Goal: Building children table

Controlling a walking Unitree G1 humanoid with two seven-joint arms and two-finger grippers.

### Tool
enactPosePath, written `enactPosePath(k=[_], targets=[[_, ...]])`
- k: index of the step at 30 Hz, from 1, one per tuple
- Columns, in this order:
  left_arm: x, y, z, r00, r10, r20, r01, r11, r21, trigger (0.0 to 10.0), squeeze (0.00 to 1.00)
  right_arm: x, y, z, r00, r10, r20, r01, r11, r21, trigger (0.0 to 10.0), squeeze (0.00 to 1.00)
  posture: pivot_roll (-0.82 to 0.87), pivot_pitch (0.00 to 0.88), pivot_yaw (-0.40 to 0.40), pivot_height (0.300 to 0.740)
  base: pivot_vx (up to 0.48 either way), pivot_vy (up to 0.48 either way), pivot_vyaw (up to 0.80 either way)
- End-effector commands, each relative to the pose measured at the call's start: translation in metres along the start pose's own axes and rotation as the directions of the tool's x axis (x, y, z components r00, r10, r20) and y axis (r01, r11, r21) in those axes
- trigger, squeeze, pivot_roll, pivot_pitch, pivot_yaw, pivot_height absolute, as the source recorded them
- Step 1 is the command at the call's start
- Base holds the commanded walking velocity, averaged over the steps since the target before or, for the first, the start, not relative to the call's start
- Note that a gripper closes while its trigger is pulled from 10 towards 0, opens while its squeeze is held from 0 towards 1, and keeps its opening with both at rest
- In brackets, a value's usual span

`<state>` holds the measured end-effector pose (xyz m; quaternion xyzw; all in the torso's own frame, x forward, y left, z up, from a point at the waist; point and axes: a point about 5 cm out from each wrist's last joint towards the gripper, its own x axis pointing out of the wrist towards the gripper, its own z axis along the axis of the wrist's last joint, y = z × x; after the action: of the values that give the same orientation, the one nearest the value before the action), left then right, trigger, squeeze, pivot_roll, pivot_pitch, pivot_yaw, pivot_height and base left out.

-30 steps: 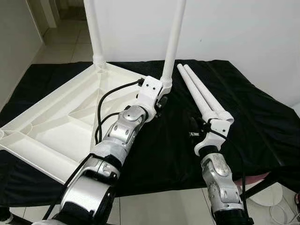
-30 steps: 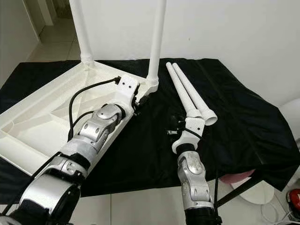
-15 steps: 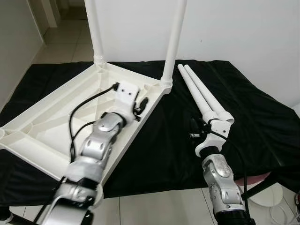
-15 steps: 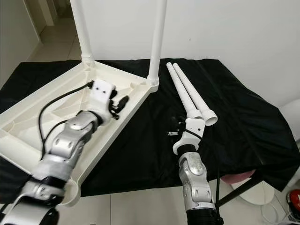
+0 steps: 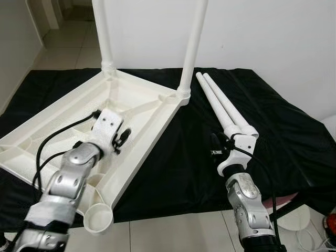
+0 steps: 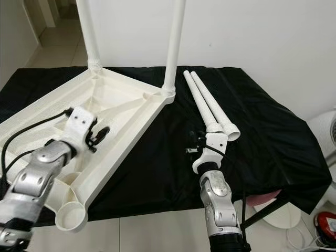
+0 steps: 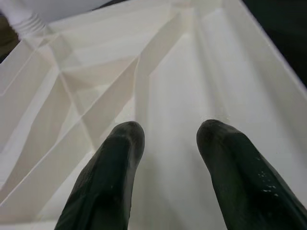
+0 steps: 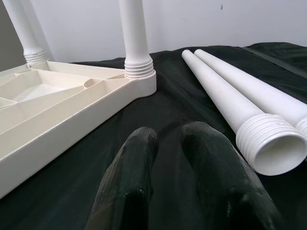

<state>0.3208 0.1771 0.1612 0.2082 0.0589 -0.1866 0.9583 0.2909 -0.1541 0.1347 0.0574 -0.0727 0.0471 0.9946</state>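
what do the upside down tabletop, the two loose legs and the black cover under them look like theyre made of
Tabletop: looks like moulded white plastic, matt with a slight sheen, with ribs cast into its underside.
Loose legs: seemingly the same white plastic, hollow tubes with moulded threads at the open ends.
Black cover: probably thin woven or coated fabric, since it wrinkles and drapes over the edge with a faint shine.

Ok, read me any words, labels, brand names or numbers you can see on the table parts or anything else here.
None: no readable text, label, brand or number on the upturned white tabletop, the two loose table legs, the black cloth or either arm.
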Motion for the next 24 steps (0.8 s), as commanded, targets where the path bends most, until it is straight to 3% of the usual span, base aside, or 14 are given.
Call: enactPosePath(k=[1, 5, 8, 12, 16, 19, 24], targets=[[-0.006, 0.011, -0.005, 0.998, 0.039, -0.043, -0.038, 0.999, 0.009, 10.0, 0.0, -0.001, -0.001, -0.002, 1.0, 0.007, -0.019, -0.007, 1.0, -0.007, 10.0, 0.0, -0.03, 0.0, -0.069, 0.74, 0.0, 0.0, 0.0], [-0.019, 0.029, -0.011, 0.989, 0.111, -0.098, -0.102, 0.991, 0.088, 10.0, 0.0, -0.002, -0.002, -0.004, 1.0, 0.013, -0.027, -0.013, 1.0, -0.009, 10.0, 0.0, -0.02, 0.0, -0.075, 0.74, 0.0, 0.0, 0.0], [-0.027, 0.04, -0.015, 0.975, 0.175, -0.14, -0.166, 0.984, 0.071, 10.0, 0.0, -0.003, -0.002, -0.004, 0.999, 0.014, -0.031, -0.015, 1.0, -0.009, 10.0, 0.0, -0.02, 0.0, -0.077, 0.74, 0.0, 0.0, 0.0], [-0.035, 0.053, -0.019, 0.953, 0.239, -0.186, -0.221, 0.969, 0.113, 10.0, 0.0, -0.003, -0.001, -0.005, 0.999, 0.017, -0.033, -0.018, 1.0, -0.008, 10.0, 0.0, -0.01, 0.0, -0.084, 0.74, 0.0, 0.0, 0.0], [-0.04, 0.043, -0.018, 0.965, 0.126, -0.23, -0.068, 0.968, 0.243, 10.0, 0.0, -0.001, -0.001, -0.005, 0.999, 0.028, -0.039, -0.028, 1.0, -0.009, 10.0, 0.0, -0.01, 0.0, -0.091, 0.74, 0.0, 0.0, 0.0], [-0.04, 0.043, -0.018, 0.965, 0.126, -0.23, -0.068, 0.968, 0.243, 10.0, 0.0, -0.001, -0.001, -0.005, 0.999, 0.028, -0.039, -0.028, 1.0, -0.009, 10.0, 0.0, -0.01, 0.0, -0.091, 0.74, 0.0, 0.0, 0.0], [-0.029, 0.029, -0.02, 0.967, 0.039, -0.252, 0.034, 0.961, 0.276, 10.0, 0.0, 0.001, -0.003, -0.003, 0.999, 0.026, -0.037, -0.027, 1.0, -0.014, 10.0, 0.0, -0.01, 0.0, -0.094, 0.74, 0.0, 0.0, 0.0]])
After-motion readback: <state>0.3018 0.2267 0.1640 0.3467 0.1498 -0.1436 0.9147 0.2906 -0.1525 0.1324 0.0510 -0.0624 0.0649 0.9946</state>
